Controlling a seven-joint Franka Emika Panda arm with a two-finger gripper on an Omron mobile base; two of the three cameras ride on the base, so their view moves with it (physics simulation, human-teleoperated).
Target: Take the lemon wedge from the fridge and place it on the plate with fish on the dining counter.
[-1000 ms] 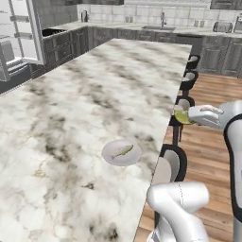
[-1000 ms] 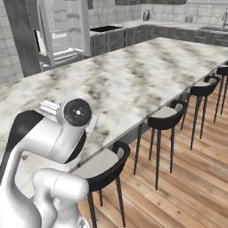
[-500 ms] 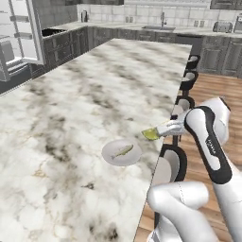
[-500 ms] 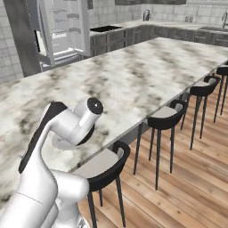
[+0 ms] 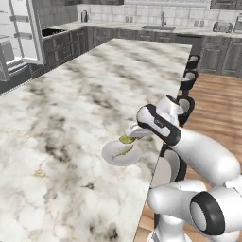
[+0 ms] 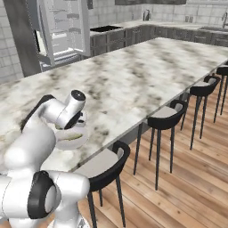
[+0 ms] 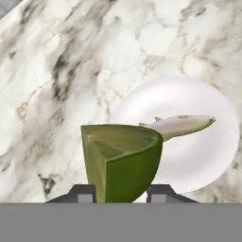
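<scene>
Yellow-green lemon wedge (image 7: 122, 160) clamped between jaws, above plate (image 7: 203, 156) rim.

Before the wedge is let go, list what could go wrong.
1. The gripper, shut on the lemon wedge, sits over the plate's far rim, so the wedge may drop onto the dining counter.
2. It could land on the fish and roll off.
3. The plate lies near the counter edge, where a nudge could shift it.

Arm bent low, claw (image 7: 121, 191) clamped on lemon wedge (image 7: 122, 160).
</scene>
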